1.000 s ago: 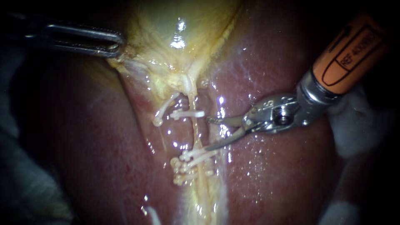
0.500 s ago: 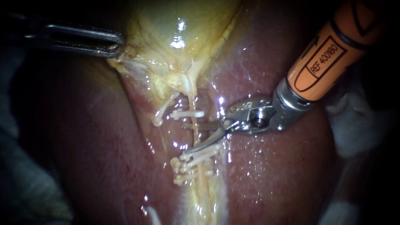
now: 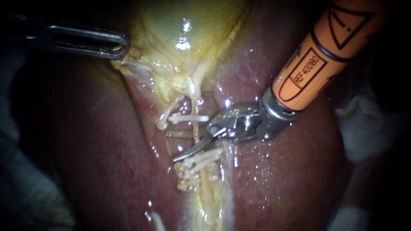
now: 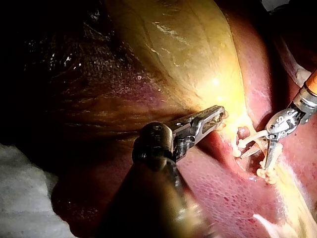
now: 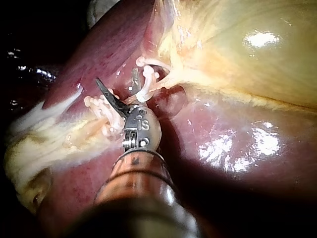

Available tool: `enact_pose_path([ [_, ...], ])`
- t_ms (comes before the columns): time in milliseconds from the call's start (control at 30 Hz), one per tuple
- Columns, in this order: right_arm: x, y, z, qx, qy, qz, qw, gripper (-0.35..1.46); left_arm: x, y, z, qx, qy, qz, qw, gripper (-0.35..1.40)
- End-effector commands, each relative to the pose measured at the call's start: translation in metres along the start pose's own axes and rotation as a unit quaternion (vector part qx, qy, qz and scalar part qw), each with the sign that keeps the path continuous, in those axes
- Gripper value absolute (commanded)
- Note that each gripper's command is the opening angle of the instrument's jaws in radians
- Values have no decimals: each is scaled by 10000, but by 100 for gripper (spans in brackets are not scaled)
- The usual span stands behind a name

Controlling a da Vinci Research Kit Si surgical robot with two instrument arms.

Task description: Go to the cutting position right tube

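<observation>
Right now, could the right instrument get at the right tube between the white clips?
Probably yes. The right instrument has its open blades astride the tube between the upper clip and the lower clips; nothing lies in the way. The left instrument holds the gallbladder, off to the side.

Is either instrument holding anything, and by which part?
The left instrument has its jaws shut on the gallbladder, at the edge near its narrow end. The right instrument, blades open around the tube, holds nothing.
</observation>
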Motion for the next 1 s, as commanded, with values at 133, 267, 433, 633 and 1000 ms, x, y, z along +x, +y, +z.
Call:
enact_pose_path([
  [133,-3,1,6,43,53,10,10000,129,0,0,1,2,2,-1,10000,-35],
  [267,0,2,7,116,217,3,9997,129,0,0,1,3,3,-2,10000,-35],
  [433,8,-4,3,251,466,2,9986,129,0,0,1,3,3,-2,10000,-35],
  [633,30,-20,-9,353,604,55,9975,129,0,1,1,4,4,-3,10000,-35],
  [1000,48,-32,-17,410,636,96,9971,129,0,1,1,4,3,-3,10000,-35],
])
